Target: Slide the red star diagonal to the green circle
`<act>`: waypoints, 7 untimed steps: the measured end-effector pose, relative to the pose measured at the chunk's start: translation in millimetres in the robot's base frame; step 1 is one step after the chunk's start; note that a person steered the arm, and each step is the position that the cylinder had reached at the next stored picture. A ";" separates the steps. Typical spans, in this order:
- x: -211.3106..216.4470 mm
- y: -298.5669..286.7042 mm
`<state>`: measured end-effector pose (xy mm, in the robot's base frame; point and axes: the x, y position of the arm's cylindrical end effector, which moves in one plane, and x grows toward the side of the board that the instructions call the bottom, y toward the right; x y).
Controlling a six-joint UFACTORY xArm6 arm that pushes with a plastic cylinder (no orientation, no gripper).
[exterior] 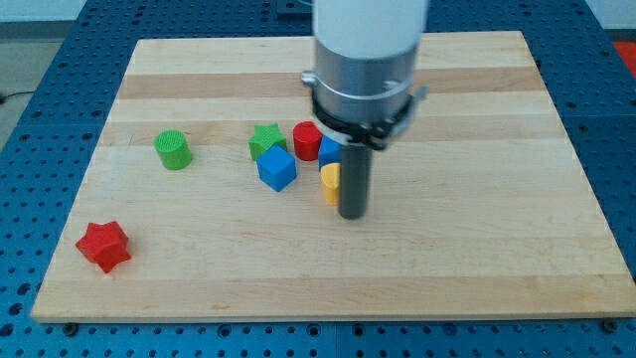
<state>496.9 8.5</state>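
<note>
The red star [103,246] lies near the board's bottom left corner. The green circle [173,149], an upright cylinder, stands up and to the right of it, at the view's left. My tip [353,214] rests on the board near the centre, far to the right of both. It sits just right of a yellow block [329,183], touching or nearly touching it.
A cluster lies left of my rod: a green star [265,138], a red cylinder [306,139], a blue cube [277,168] and another blue block [329,150] partly hidden by the rod. The wooden board [477,249] sits on a blue perforated table.
</note>
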 end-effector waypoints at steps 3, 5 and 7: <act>34.0 -103.6; 97.7 -291.9; 61.3 -278.2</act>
<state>558.2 -269.7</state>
